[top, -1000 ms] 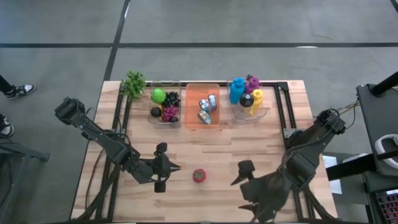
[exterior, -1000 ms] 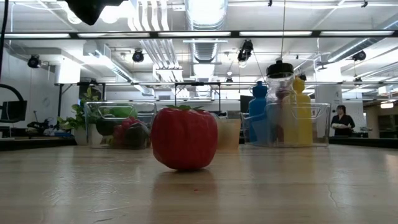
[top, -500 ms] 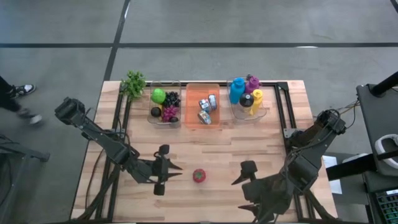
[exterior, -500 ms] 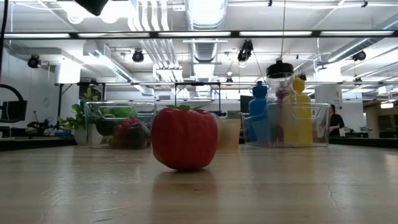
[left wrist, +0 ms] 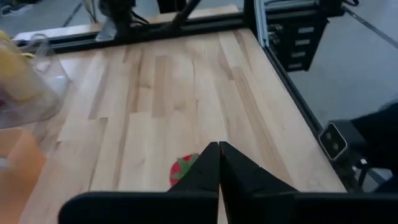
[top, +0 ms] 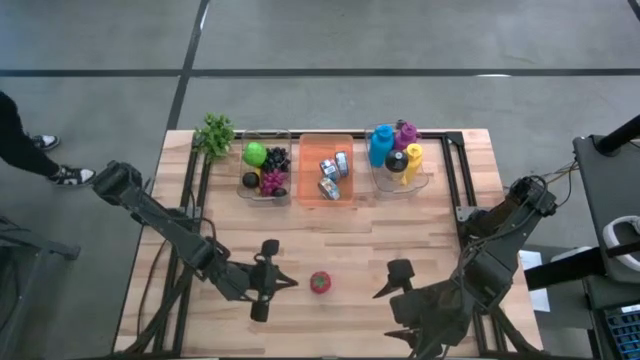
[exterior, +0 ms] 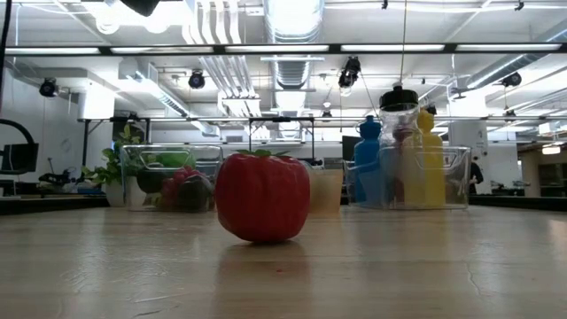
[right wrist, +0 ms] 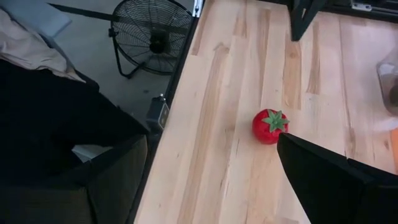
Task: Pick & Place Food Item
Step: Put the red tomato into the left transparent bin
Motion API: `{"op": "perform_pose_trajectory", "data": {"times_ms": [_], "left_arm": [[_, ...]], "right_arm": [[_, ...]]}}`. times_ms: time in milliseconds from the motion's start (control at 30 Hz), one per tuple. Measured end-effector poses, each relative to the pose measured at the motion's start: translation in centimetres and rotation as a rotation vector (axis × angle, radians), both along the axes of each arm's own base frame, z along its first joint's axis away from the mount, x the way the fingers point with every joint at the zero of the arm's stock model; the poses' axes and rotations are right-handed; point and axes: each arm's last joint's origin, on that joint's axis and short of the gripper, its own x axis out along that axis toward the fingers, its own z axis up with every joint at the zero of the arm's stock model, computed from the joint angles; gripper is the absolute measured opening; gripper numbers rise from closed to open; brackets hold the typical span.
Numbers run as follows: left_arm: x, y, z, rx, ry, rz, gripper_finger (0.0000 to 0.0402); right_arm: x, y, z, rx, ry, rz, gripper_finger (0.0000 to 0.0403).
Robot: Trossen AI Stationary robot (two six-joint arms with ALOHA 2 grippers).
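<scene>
the red tomato is seen lying on the bare wooden bench, near its front edge. the left pincer is held closed just beside it, not touching. the right pincer is kept wide open, empty, farther off to the other side.

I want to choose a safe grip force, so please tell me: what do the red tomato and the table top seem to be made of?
The tomato looks like moulded plastic: an even red skin with a soft sheen and a stiff green leaf cap, probably a toy. The table top looks like pale wood: joined planks with visible grain, matte finish.
</scene>
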Motion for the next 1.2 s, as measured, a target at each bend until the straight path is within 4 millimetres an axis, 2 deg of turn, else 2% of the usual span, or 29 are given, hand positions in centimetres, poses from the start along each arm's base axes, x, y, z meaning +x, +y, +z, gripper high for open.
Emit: {"op": "perform_pose_trajectory", "data": {"times_ms": [167, 367, 500, 733, 967, 1200], "left_arm": [[1.4, -0.8, -0.3, 0.014, -0.007, 0.012, 0.0032], [2.6, -1.5, -0.5, 0.062, -0.006, 0.018, 0.0108], [3.6, -2.0, -1.5, 0.083, 0.012, 0.055, 0.0156], [5.3, -2.3, -2.9, -0.01, 0.051, 0.147, 0.022], [5.5, -2.5, -3.0, -0.001, 0.062, 0.125, 0.0263], [5.4, -2.5, -3.0, -0.011, 0.072, 0.112, 0.0286]], "right_arm": [[0.0, 0.1, 0.1, 0.006, -0.006, 0.001, 0.0359], [0.1, 0.1, 0.1, 0.013, -0.013, 0.0, 0.0359], [0.1, 0.1, 0.1, 0.012, -0.014, 0.001, 0.0359], [0.1, 0.1, 0.1, 0.007, -0.016, 0.005, 0.0359], [0.1, 0.1, 0.1, 0.003, -0.016, 0.006, 0.0359], [0.1, 0.1, 0.2, 0.011, -0.019, 0.003, 0.0359]]}}
